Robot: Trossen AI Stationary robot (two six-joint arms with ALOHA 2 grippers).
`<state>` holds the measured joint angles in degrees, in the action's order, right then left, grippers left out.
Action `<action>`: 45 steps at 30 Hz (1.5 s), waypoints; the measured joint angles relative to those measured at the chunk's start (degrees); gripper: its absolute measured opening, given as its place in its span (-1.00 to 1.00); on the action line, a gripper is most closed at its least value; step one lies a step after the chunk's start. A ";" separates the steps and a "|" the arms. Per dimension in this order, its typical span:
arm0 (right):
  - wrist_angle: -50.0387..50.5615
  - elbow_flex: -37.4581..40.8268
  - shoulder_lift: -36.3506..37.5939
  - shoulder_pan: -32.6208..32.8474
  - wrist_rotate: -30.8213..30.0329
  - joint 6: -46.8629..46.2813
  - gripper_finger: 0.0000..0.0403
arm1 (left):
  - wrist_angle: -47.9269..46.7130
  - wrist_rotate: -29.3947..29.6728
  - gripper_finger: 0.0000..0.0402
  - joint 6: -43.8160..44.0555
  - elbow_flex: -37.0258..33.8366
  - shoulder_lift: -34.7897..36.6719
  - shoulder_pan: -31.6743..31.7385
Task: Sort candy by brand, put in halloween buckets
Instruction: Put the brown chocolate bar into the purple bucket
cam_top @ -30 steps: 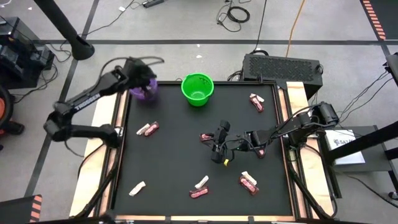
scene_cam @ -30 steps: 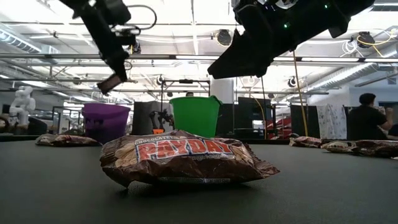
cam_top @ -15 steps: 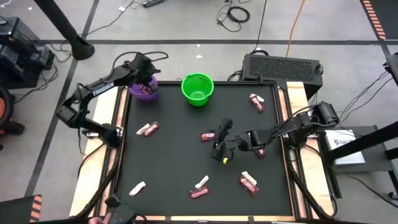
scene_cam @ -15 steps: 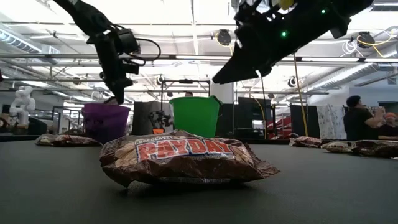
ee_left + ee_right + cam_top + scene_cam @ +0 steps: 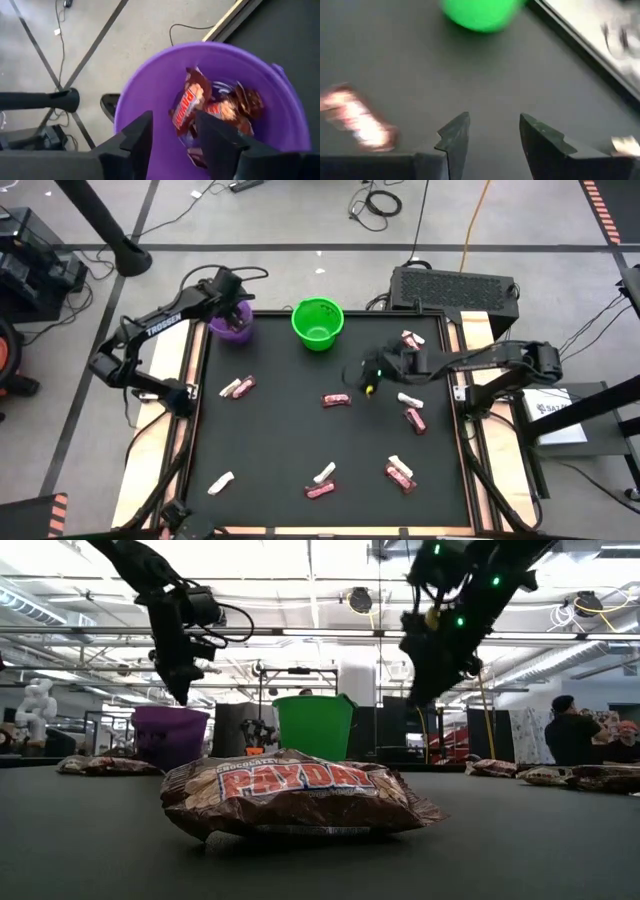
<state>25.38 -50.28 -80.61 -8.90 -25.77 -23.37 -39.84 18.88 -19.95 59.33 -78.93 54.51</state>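
While the left gripper (image 5: 236, 308) hangs over the small round purple plastic bucket (image 5: 232, 329) at the table's eleven o'clock corner, the high view shows the bright green plastic bucket (image 5: 318, 322) just beside it toward twelve, and pink-red and white-cream wrapped candy bars (image 5: 237, 387) scattered from nine round to five o'clock. The right gripper (image 5: 371, 373) hovers near the mat's centre, close to a pink-red bar (image 5: 336, 400).

At table height, the left gripper (image 5: 183, 690) sits directly above the purple bucket (image 5: 170, 734), fingertips barely above its rim, and a brown Payday wrapper (image 5: 296, 792) lies in the foreground.

Past the left wrist's own fingers (image 5: 137, 137), which stand apart with nothing between them, brown-red wrapped bars (image 5: 189, 107) lie inside the purple bucket (image 5: 145, 85). The drop looks done; a good finish is lifting straight up before swinging away, so the rim is not clipped.

From the right wrist, the fingers (image 5: 455, 132) stand apart and empty over bare mat, with the green bucket (image 5: 481, 14) ahead and a blurred pink-red bar (image 5: 357, 120) off to one side. It should centre over one bar before descending.
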 joint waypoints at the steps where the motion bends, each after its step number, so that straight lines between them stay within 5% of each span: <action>1: 1.90 0.00 0.28 -1.99 0.61 -1.55 -0.17 | -1.06 -1.09 -0.21 0.15 0.00 0.57 -0.18; 7: 11.93 0.00 -0.17 -12.24 1.13 -8.95 -0.17 | -5.28 -15.87 -0.21 5.89 -0.04 4.85 -3.96; 12: 13.37 0.00 -1.44 -15.85 1.70 -9.64 -0.17 | -4.41 -26.02 -0.23 8.36 -1.13 8.91 -13.48; 22: 23.48 0.00 -3.03 -19.64 -1.32 -13.62 -0.17 | 15.32 -26.08 -0.25 13.64 -15.71 13.72 -39.18; 31: 27.42 0.02 -3.03 -22.18 -0.61 -12.68 -0.17 | 48.68 -21.64 -0.25 16.62 -31.79 14.35 -55.28; 45: 20.28 0.07 -9.29 -28.82 5.19 -1.91 -0.17 | 53.32 -10.69 -0.25 13.65 -35.78 13.91 -64.41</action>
<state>45.66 -50.22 -89.90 -37.72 -20.59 -25.28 13.48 8.19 -6.31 23.55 -65.02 -9.91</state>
